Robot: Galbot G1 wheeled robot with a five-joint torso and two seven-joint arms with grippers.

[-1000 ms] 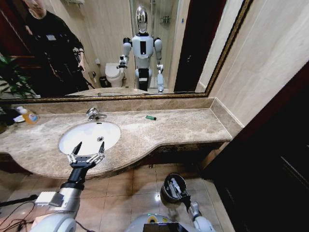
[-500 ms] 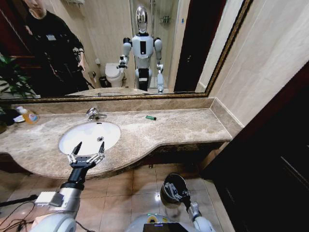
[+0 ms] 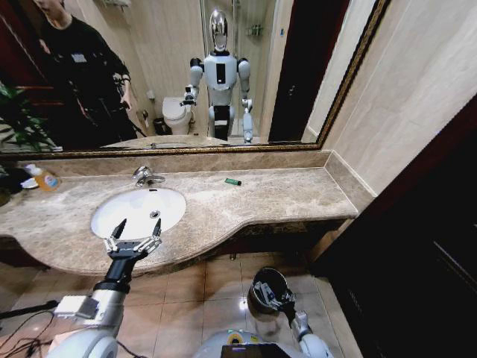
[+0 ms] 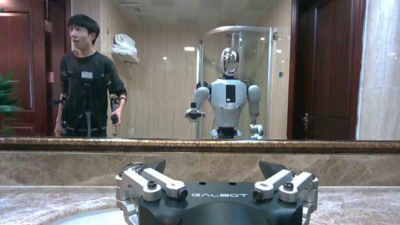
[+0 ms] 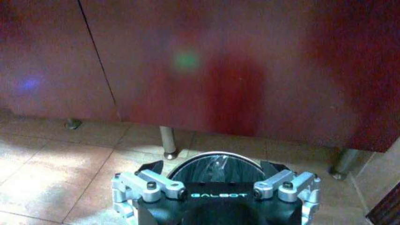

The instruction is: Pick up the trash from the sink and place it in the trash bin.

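Oval white sink set in beige-brown marble desk, chrome tap at its back rim. Small green piece of trash lies on desk, well apart from basin toward the mirror. Left hand hovers at sink's front edge, fingers spread, nothing held. Small round shiny metal trash bin stands on tiled floor below desk; right hand right above its rim, fingers apart, empty
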